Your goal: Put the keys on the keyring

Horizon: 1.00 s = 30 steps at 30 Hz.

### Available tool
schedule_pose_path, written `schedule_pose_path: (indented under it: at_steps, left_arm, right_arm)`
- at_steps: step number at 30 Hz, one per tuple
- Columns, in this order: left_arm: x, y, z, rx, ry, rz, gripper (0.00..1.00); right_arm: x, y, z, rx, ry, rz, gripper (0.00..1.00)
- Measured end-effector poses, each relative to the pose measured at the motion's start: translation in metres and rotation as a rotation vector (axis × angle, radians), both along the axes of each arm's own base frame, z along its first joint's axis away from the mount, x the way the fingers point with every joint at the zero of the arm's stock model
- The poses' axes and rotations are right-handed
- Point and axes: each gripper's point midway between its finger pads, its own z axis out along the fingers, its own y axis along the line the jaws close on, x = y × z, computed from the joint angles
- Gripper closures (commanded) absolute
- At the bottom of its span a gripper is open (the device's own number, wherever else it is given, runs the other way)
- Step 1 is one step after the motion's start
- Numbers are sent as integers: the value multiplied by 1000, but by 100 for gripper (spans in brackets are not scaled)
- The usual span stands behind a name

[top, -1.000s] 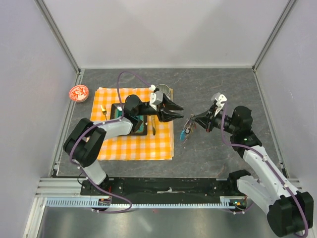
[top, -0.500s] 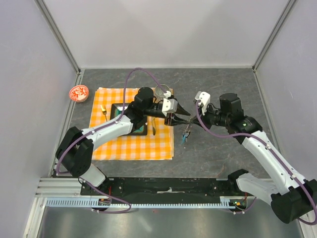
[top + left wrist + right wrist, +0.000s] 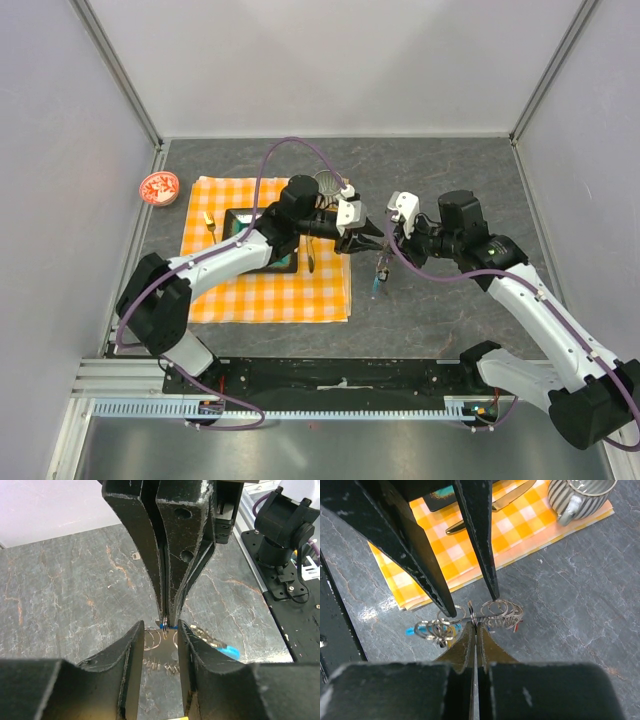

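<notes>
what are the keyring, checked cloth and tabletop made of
The keyring looks like polished steel wire: thin bright loops with glints. The checked cloth seems woven fabric, matte with a layered edge. The tabletop is grey and veined like stone, possibly printed laminate.

Both arms reach inward, tips meeting: left pincer [image 3: 160, 626] parted, right pincer [image 3: 475, 625] pinched closed between its fingers

one keyring [image 3: 378, 272], one cup [image 3: 328, 183], one cloth [image 3: 270, 290], one red dish [image 3: 158, 187].
</notes>
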Motion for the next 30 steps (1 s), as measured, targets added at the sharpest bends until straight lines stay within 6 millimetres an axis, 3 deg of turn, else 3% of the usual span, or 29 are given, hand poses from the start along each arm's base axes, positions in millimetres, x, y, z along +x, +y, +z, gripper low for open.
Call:
schedule_pose_path:
  at_steps: [6,11,13,14,17,19,22,27,30]
  left_arm:
    - [-2,-7,-7,13,9,-7,66]
    - [-4,-9,-11,21,19,-17,87]
    - [-5,-9,-12,22,21,-19,91]
    - [-5,-9,-12,24,22,-19,98]
    - [-4,-9,-12,25,24,-19,98]
    - [-4,-10,-12,29,28,-19,98]
    - [-4,-10,-12,32,30,-20,98]
    - [0,-11,-13,3,-2,-5,98]
    - [-1,-8,-24,-25,-7,18,98]
  right_arm:
    - [0,0,0,-4,-6,7,100]
    - [-1,1,0,-7,-12,13,100]
    - [0,1,0,-9,-13,12,100]
    - [0,1,0,-9,-13,12,100]
    - [-1,1,0,-9,-11,16,99]
    - [-1,1,0,-9,-11,16,93]
    - [-1,1,0,-6,-7,7,69]
    - [3,-1,15,62,-59,-71,60]
    - [1,-8,27,136,-114,-150,58]
